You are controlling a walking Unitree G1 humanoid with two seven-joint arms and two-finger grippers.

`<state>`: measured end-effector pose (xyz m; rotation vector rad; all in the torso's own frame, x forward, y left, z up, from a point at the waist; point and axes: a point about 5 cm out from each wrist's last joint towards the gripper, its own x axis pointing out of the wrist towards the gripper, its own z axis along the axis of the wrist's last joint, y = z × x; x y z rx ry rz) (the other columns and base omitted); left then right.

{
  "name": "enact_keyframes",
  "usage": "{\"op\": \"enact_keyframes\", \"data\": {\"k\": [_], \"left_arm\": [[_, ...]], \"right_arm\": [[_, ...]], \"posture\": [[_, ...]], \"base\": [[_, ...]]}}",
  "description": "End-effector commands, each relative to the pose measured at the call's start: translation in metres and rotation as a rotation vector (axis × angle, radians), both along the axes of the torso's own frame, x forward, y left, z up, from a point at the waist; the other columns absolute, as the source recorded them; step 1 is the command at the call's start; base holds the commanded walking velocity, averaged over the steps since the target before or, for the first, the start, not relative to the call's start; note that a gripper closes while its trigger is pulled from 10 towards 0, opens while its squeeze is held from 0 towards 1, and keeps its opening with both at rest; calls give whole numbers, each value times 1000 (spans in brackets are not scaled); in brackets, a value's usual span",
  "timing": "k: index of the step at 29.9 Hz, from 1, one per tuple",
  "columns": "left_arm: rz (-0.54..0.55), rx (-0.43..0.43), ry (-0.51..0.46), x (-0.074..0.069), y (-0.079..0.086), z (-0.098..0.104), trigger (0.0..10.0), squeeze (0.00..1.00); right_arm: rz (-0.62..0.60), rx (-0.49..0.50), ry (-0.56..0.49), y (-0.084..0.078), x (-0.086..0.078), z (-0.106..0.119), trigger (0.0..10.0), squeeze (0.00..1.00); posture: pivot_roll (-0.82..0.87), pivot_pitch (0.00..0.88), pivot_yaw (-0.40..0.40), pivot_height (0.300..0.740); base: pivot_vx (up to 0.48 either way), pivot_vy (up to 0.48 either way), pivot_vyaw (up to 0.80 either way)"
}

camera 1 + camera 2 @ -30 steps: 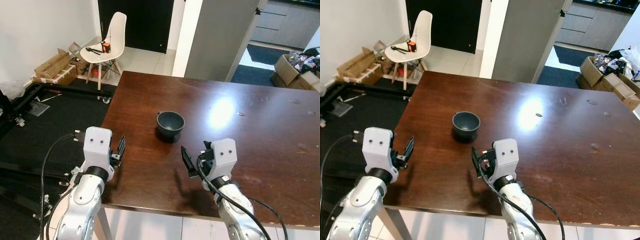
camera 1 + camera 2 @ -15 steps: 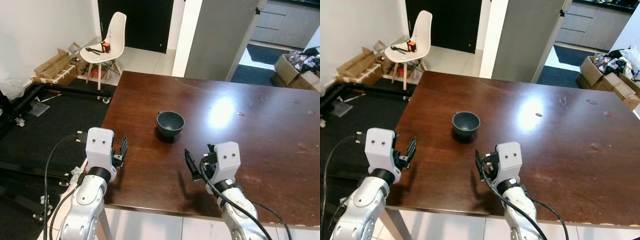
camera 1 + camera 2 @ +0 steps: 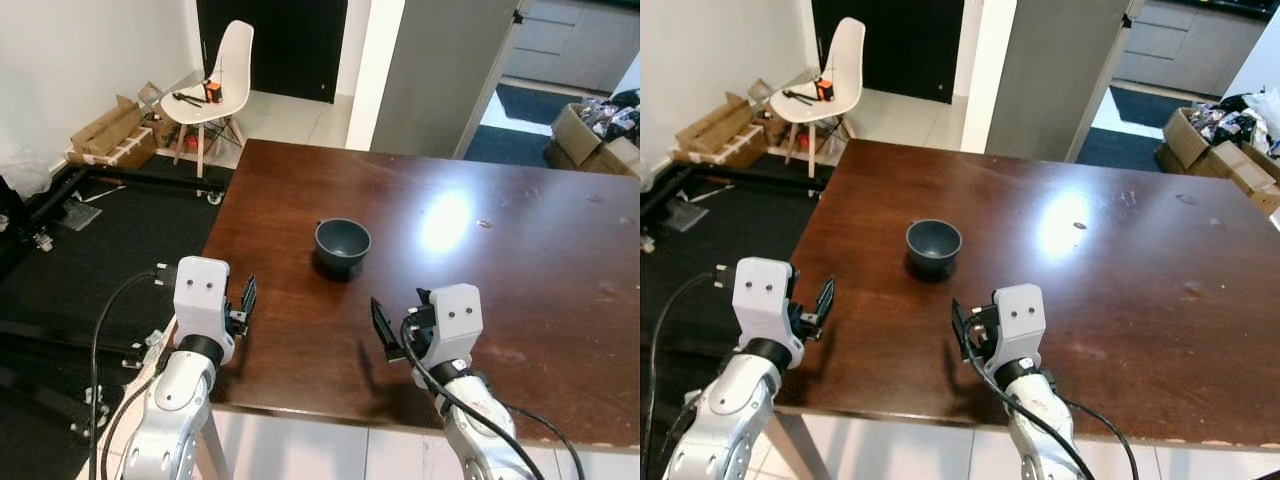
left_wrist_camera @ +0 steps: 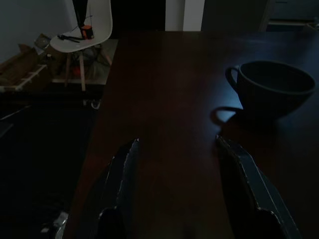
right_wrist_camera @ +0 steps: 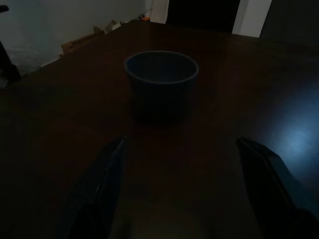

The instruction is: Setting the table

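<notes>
Dark brown wooden tabletop [image 3: 520, 250] fills the scene, with a small dark grey cup with a handle [image 3: 342, 245] standing upright toward its left middle. Left pincer [image 3: 244, 301] hovers at the near left edge, its fingers spread and holding nothing. Right pincer [image 3: 383, 328] hovers over the near edge, right of the cup, likewise spread and empty. Far left, a white chair [image 3: 212, 82] stands on the floor.
</notes>
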<state>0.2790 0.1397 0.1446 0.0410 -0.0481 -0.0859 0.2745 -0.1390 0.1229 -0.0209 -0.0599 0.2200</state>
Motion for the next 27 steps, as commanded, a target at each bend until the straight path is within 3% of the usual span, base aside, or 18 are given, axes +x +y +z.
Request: {"op": "enact_keyframes", "data": {"k": [1, 27], "left_arm": [[-8, -6, 33, -2, -1, -7, 10000, 0], [-23, -7, 34, -1, -4, -8, 10000, 0]], "right_arm": [[-13, -3, 14, -3, -2, -3, 10000, 0], [-12, -10, 15, -4, -2, -3, 10000, 0]], "posture": [[-25, 0, 5, 740], [-33, 0, 10, 740]], "base": [[-337, 0, 0], [-332, 0, 0]]}}
